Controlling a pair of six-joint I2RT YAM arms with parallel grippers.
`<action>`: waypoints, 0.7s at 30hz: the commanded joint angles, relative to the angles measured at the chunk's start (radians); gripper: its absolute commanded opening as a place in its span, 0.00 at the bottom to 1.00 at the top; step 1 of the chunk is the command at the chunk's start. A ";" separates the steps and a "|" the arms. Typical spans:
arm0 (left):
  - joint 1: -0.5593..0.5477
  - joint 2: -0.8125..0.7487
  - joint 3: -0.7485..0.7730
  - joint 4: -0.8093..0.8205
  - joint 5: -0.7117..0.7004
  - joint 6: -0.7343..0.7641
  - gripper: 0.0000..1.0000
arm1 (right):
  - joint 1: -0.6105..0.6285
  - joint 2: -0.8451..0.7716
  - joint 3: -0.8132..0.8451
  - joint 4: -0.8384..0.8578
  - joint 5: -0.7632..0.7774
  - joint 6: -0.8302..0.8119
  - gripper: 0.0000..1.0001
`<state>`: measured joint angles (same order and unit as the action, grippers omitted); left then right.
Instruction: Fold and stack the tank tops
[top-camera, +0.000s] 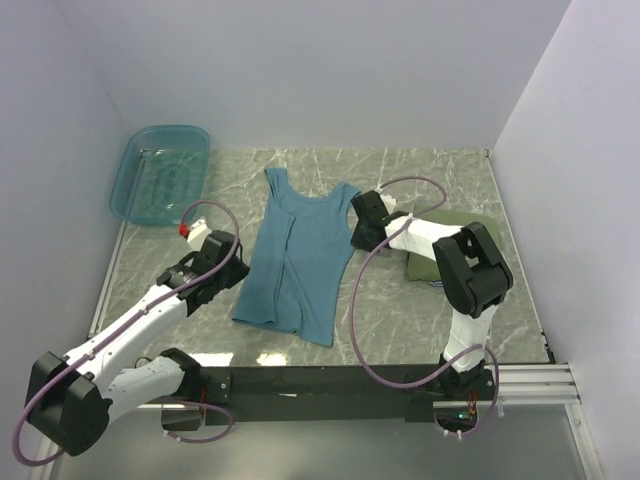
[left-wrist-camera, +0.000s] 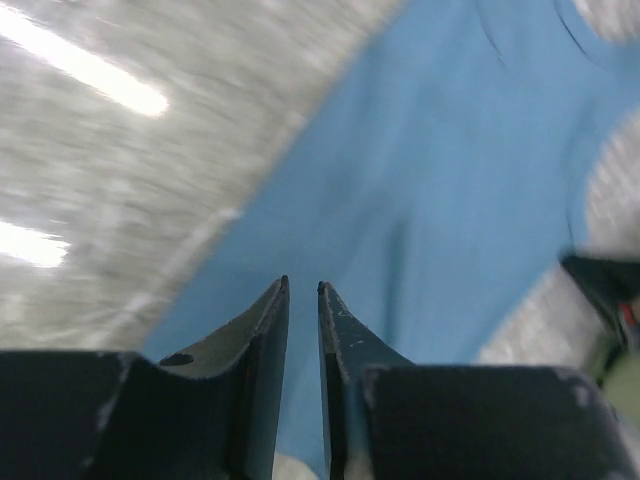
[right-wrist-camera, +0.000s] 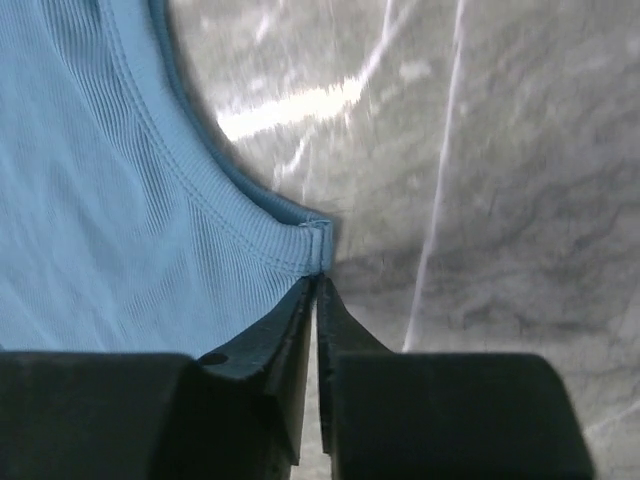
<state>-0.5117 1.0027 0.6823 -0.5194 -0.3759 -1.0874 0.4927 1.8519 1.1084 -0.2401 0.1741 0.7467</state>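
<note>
Right gripper (right-wrist-camera: 316, 282) is clamped on the armhole corner of the teal tank top (top-camera: 300, 260), which lies with its left side folded inward, at the centre of the marble table (top-camera: 400, 320). Left gripper (left-wrist-camera: 302, 287) hangs over its left edge, jaws slightly parted, nothing between them. 1 olive tank top (top-camera: 452, 218) lies at right, partly hidden by the right arm.

Top camera looks down from behind onto the grey marbled table (top-camera: 430, 170). Wrist cameras (left blurred) sit close over the soft teal-blue tank top (top-camera: 300, 260), shared by all.
</note>
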 joint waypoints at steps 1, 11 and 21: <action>-0.045 -0.007 -0.035 0.088 0.136 0.055 0.24 | -0.017 0.044 0.056 -0.028 0.039 -0.036 0.09; -0.321 0.066 -0.033 0.186 0.123 0.086 0.40 | -0.077 0.075 0.105 -0.059 0.053 -0.090 0.03; -0.703 0.402 0.206 0.188 -0.059 0.057 0.46 | -0.098 -0.072 0.034 0.012 -0.024 -0.125 0.40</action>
<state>-1.1461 1.3327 0.8089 -0.3546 -0.3405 -1.0336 0.4049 1.8690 1.1503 -0.2417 0.1577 0.6483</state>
